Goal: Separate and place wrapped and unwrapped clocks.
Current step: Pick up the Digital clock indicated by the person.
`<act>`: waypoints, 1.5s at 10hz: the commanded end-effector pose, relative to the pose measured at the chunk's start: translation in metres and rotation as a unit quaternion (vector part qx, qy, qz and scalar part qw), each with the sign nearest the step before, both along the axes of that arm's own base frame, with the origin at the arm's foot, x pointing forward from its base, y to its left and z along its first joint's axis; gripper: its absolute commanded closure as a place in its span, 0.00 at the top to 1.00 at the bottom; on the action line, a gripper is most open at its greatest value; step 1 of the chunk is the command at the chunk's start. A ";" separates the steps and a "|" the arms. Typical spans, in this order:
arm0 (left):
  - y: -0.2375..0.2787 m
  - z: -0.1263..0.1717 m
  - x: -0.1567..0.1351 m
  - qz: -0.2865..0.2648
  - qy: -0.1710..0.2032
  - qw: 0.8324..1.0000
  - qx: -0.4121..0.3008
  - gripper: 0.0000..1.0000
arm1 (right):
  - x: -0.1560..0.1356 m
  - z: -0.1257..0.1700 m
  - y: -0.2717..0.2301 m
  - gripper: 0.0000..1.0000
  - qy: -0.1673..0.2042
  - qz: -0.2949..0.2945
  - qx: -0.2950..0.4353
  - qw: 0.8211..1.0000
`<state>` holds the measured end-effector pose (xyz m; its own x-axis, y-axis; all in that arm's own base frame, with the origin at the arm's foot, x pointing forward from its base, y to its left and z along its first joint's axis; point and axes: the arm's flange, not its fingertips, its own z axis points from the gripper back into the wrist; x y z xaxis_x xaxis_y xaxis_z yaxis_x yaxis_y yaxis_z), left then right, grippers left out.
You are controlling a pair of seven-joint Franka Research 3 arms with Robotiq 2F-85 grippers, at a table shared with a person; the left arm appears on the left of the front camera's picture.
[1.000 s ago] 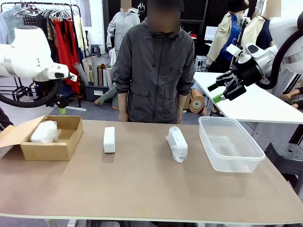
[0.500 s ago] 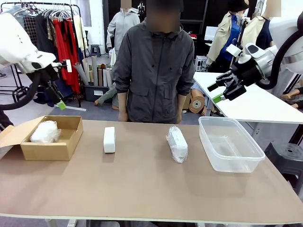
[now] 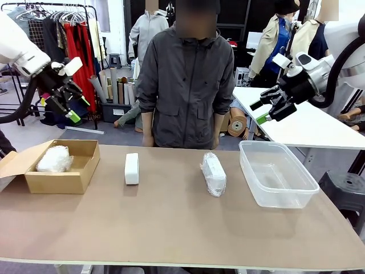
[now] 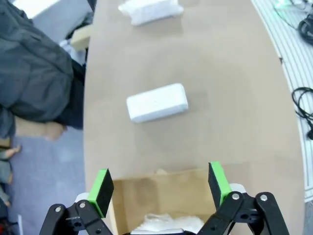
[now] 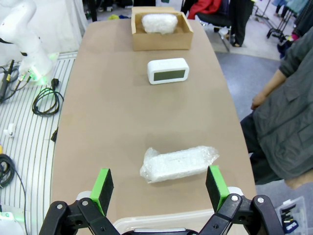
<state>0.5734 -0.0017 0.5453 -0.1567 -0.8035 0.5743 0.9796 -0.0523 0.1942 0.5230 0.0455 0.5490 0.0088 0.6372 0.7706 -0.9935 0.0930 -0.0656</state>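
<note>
A bare white clock lies left of the table's middle, with a plastic-wrapped clock to its right. Another wrapped clock rests inside the cardboard box at the far left. My left gripper hangs open high above that box, holding nothing. Its wrist view looks down on the box, the bare clock and the far wrapped clock. My right gripper is open and empty, raised above the clear tub. To the left of the tub lie the wrapped clock and the bare clock.
A person in a dark jacket stands at the far edge, arms hanging down. A second white table sits behind the tub on the right. The near half of the brown table is bare.
My left arm has drawn back towards the left, and its gripper has lifted and turned above the box. The right arm and the clocks have stayed put.
</note>
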 end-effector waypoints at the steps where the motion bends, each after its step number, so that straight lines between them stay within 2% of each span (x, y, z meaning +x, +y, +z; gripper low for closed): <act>1: 0.011 0.001 0.006 -0.004 0.003 0.997 -0.074 1.00 | 0.000 0.003 0.001 1.00 -0.001 0.002 0.000 1.000; 3: 0.013 0.004 0.015 0.007 0.028 0.994 -0.106 1.00 | 0.000 0.003 0.001 1.00 -0.001 0.002 0.000 1.000; 5: 0.010 0.004 0.019 0.025 0.045 0.993 -0.107 1.00 | 0.000 0.003 0.001 1.00 -0.001 0.002 0.000 1.000; 6: 0.010 0.003 0.023 0.102 0.065 0.989 -0.088 1.00 | 0.000 0.003 0.001 1.00 -0.001 0.002 0.000 1.000; 7: 0.010 -0.002 0.013 0.012 0.029 0.994 -0.100 1.00 | 0.000 0.003 0.001 1.00 -0.001 0.002 0.000 1.000; 15: 0.010 -0.002 0.013 0.012 0.029 0.994 -0.100 1.00 | 0.000 0.003 0.001 1.00 -0.001 0.002 0.000 1.000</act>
